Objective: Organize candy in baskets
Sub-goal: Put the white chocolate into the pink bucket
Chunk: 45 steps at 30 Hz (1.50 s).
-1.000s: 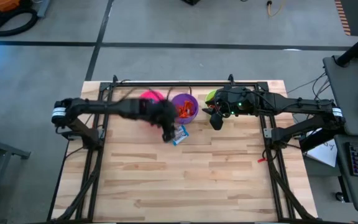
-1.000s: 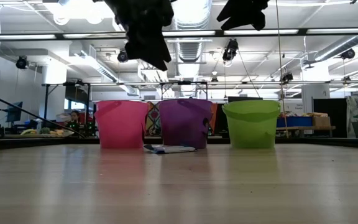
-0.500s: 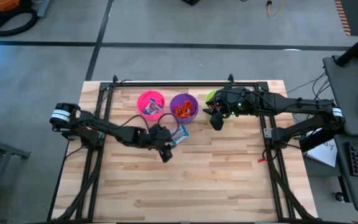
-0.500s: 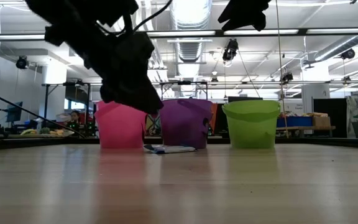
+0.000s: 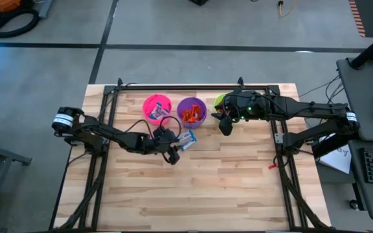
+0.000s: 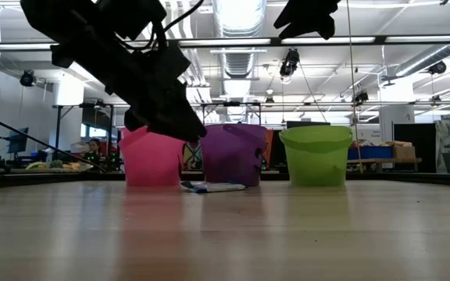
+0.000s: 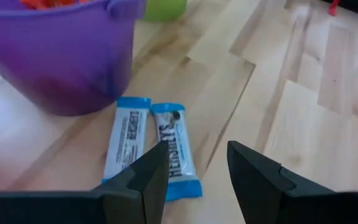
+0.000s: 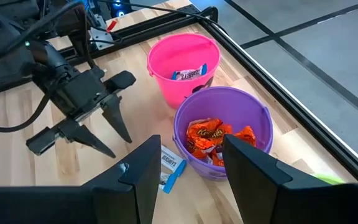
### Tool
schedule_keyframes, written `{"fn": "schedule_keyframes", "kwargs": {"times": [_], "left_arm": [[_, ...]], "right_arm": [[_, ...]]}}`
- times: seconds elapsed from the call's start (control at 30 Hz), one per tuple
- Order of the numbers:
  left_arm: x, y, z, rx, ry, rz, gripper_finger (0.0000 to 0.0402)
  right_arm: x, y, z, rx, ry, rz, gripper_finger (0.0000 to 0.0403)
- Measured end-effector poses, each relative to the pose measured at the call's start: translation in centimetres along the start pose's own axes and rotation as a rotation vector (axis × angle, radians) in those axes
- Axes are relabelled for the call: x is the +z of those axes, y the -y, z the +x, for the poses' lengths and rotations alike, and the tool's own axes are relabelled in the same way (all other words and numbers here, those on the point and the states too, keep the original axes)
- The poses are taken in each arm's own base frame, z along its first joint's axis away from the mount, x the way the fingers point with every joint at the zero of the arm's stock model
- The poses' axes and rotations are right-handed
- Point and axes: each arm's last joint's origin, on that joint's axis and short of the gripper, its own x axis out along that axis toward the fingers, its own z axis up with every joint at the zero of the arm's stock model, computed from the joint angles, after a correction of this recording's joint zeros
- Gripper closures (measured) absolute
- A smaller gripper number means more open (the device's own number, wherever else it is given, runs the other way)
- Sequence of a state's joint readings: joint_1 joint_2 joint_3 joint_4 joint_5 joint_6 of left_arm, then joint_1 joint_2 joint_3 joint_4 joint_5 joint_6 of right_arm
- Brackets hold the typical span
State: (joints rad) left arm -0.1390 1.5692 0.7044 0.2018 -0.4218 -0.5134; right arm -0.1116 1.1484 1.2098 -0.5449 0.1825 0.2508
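On the wooden table (image 5: 225, 181), two blue candy bars (image 7: 148, 146) lie just beyond the left gripper's (image 7: 194, 168) parted, empty fingers (image 7: 151, 177).

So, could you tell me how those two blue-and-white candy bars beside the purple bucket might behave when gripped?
The candy bars lie flat and thin on the table, so probably light and hard to get under. Their glossy wrappers look slippery. Lying side by side, one may shift when the other is grabbed.

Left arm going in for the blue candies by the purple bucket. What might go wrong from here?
1. Two blue-and-white candy bars lie side by side, touching; the left gripper, jaws open, may pinch both or flick one away.
2. They lie close against the purple bucket; a jaw could nudge it.
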Motion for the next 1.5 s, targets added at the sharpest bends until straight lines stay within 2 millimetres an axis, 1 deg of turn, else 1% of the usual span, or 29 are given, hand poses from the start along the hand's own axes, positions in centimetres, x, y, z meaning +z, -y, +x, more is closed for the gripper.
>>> {"fn": "schedule_keyframes", "kwargs": {"times": [0.13,0.23,0.4,0.5,0.63,0.8,0.9,1.2,1.33,1.5], "left_arm": [[0.1,0.0,0.0,0.018,0.018,0.023,0.0256],[-0.2,0.0,0.4,0.023,0.008,0.06,0.0256],[-1.0,0.5,2.1,0.019,-0.006,0.053,0.0256],[-0.9,1.2,3.3,0.02,-0.008,0.044,0.0256],[-1.1,2.0,5.0,0.033,-0.036,0.084,0.0256],[-1.6,2.3,6.3,0.107,-0.137,0.12,0.0256],[-1.8,2.2,6.5,0.155,-0.152,0.106,0.0256],[-1.1,2.5,6.2,0.141,-0.131,0.142,0.0256],[-1.0,2.1,6.3,0.155,-0.142,0.156,0.0256],[-1.0,1.0,6.6,0.193,-0.174,0.166,0.0256]], "right_arm": [[0.0,0.0,0.0,0.0,0.0,0.002,0.0239],[0.0,0.0,0.0,0.0,0.0,0.004,0.0239],[0.0,0.0,0.0,-0.001,0.001,0.005,0.0239],[0.0,0.0,0.0,-0.001,0.001,0.004,0.0239],[0.0,0.0,0.0,0.0,0.002,0.004,0.0239],[0.0,0.0,0.0,-0.001,0.001,0.004,0.0239],[0.0,0.0,0.0,-0.001,0.0,0.015,0.0239],[0.0,0.0,0.0,-0.001,-0.001,0.019,0.0239],[0.0,0.0,0.0,-0.001,-0.001,0.018,0.0239],[0.0,0.0,0.0,0.0,-0.002,0.017,0.0239]]}}
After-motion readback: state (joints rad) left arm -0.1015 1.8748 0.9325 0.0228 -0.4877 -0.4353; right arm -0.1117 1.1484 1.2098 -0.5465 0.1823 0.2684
